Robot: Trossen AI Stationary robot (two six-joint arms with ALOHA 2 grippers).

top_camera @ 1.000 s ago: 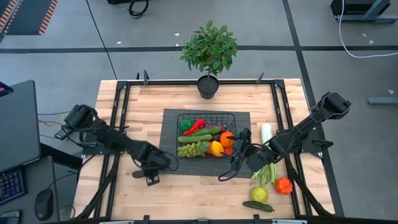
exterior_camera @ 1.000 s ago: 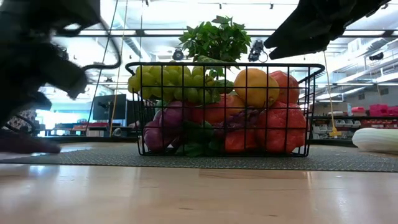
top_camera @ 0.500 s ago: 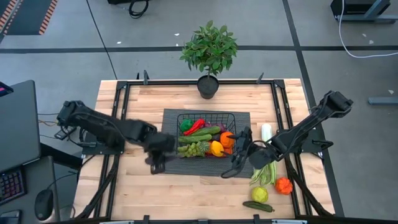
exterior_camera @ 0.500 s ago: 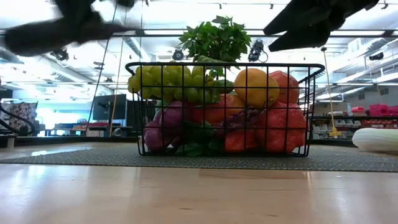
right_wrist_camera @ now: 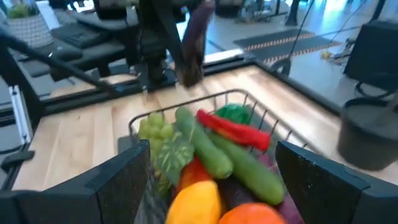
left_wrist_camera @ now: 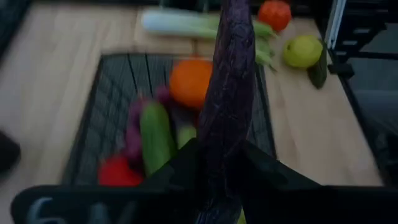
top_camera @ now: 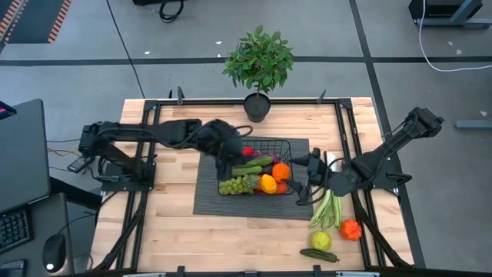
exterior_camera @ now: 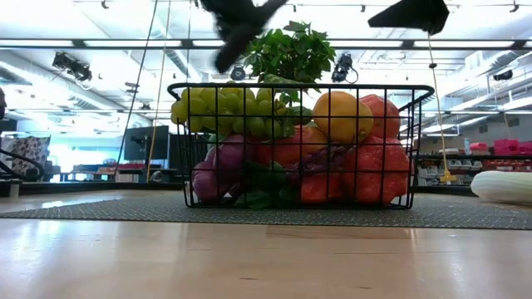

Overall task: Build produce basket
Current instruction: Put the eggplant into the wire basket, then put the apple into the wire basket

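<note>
The black wire basket stands on a dark ribbed mat and holds green grapes, a yellow pepper, an orange, cucumbers and a red pepper. My left gripper hangs above the basket's left far part, shut on a dark purple eggplant, which also shows in the right wrist view. My right gripper hovers open just right of the basket, nothing between its fingers. My left gripper pinches the eggplant between its two fingers. The fingers lie across it and slant down from the table's left. The eggplant juts out on both sides of the fingers, lifted clear above the basket.
On the table right of the mat lie a pale-green leek, a red-orange pepper, a yellow-green lemon and a small cucumber. A potted leafy plant stands at the far edge behind the basket.
My left gripper has risen from the table near the mat's near left corner and swung toward the far and right, ending above the basket; its wrist has rolled, and the eggplant came up with it. My right gripper has lifted a little.
</note>
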